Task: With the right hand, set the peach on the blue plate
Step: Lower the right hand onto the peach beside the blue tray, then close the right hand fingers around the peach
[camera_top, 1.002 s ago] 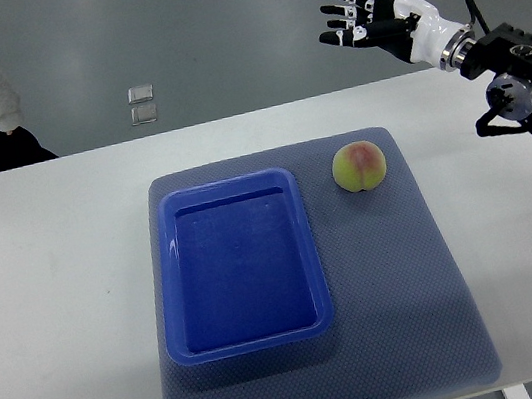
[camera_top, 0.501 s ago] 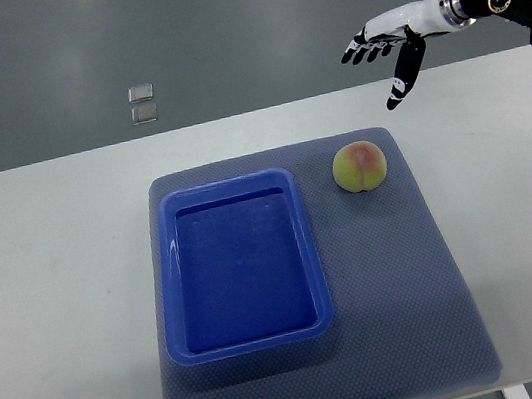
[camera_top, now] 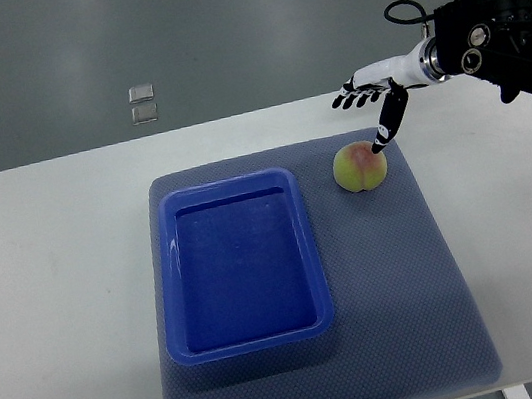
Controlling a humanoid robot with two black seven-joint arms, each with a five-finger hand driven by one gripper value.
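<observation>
A yellow-green peach with a red blush (camera_top: 357, 168) lies on the grey mat (camera_top: 399, 270), just right of the blue plate's far corner. The blue plate (camera_top: 250, 336), a shallow rectangular tray, sits on the mat's left half and holds nothing. My right hand (camera_top: 371, 112) comes in from the upper right and hovers over the peach's far right side. Its fingers are spread, and the thumb tip (camera_top: 380, 144) points down, close to or touching the top of the fruit. Nothing is held. The left arm does not show.
The mat lies on a white table (camera_top: 48, 295). The right arm's black wrist housing (camera_top: 492, 27) hangs over the table's far right corner. Two small square objects (camera_top: 141, 104) lie on the grey floor beyond the table.
The right hand has dropped and moved left toward the peach, from above the table's far edge to just over the fruit. The person at far left a second ago is gone from view.
</observation>
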